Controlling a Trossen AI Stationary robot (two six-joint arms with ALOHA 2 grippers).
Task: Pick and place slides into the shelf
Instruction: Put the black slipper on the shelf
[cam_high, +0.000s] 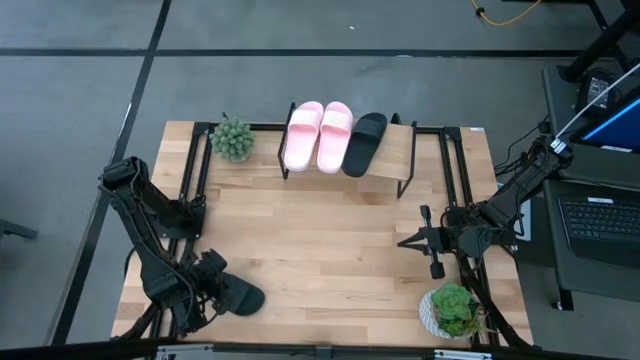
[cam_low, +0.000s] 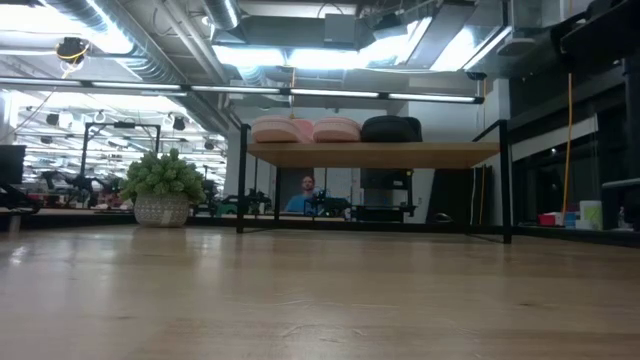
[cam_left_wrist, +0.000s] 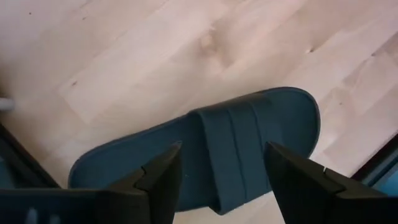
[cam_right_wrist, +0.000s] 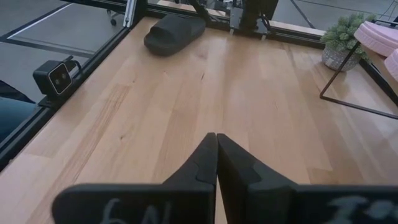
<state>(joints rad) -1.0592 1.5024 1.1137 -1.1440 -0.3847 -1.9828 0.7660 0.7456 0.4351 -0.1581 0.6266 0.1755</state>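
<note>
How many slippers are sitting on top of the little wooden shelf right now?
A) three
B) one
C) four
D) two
A: two pale pink slide sandals and one black slide sandal sit on the small wooden plank shelf; the other black slide sandal lies on the table.

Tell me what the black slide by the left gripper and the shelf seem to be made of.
Black slide: probably molded foam or rubber; matte, one piece, soft rounded edges, ridged strap. Shelf: light wooden plank top with visible grain, thin black legs that look like painted metal.
</note>
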